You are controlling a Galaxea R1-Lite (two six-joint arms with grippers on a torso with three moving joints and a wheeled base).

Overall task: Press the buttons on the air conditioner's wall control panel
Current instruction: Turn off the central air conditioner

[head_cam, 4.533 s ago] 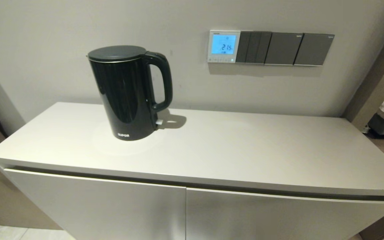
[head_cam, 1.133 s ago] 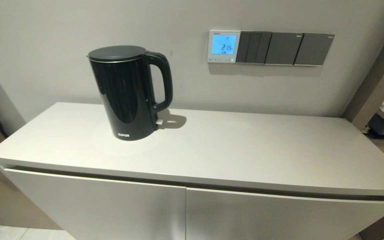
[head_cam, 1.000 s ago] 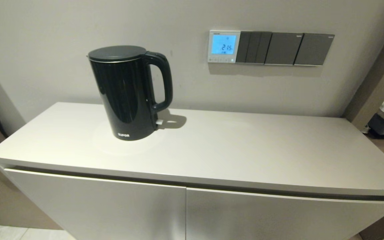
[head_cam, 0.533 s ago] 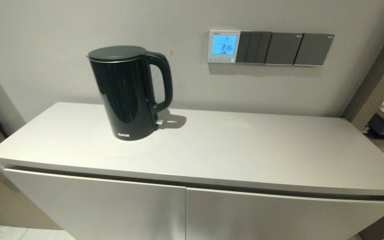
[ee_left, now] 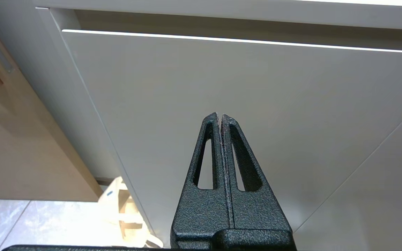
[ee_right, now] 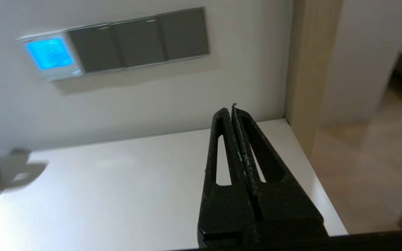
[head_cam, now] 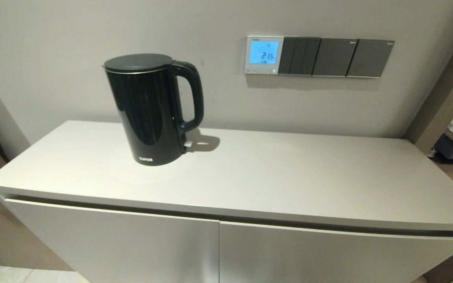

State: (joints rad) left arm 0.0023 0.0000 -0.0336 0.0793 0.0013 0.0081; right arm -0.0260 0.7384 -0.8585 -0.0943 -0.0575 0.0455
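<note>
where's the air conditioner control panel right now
In the head view, the small white-framed control panel with a glowing blue screen is on the wall, right of the black kettle, touching the dark grey switch plates.

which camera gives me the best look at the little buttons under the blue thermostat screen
The head view: the buttons show as a sharp, level row along the lower edge of the control panel. The right wrist view catches the panel larger but blurred, buttons indistinct. The left wrist view faces a cabinet door only.

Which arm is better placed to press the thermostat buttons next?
Probably the right. The right gripper, fingers shut, is above the cabinet top facing the control panel; the left gripper is low before the cabinet door.
</note>
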